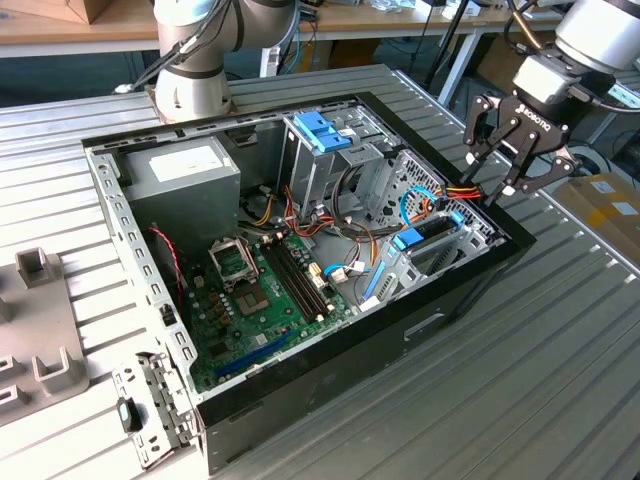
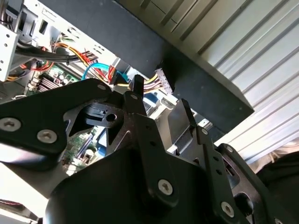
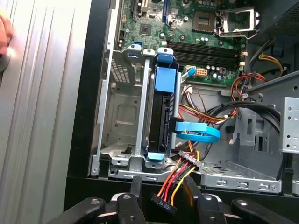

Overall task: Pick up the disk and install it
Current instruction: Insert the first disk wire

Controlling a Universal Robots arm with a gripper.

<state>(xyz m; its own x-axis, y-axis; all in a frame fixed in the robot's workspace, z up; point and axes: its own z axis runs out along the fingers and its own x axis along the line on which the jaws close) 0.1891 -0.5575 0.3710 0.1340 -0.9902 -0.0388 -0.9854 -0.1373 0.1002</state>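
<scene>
Black and skeletal, the gripper (image 1: 503,178) hangs with its fingers part open, poised over the rim of the open computer case (image 1: 470,290) at the exterior view's right. Just under its fingertips a bundle of red, yellow and black power wires (image 3: 175,179) ends in a dark connector (image 3: 163,204) that lies between the two fingers in the first wrist view. Beyond those wires, inside the case, the disk (image 3: 161,116) stands on edge in the metal drive cage (image 3: 121,116), its light-blue carrier frame showing at both ends, with a flat blue data cable (image 3: 198,133) running off its side. Further off lies the green motherboard (image 1: 260,310).
</scene>
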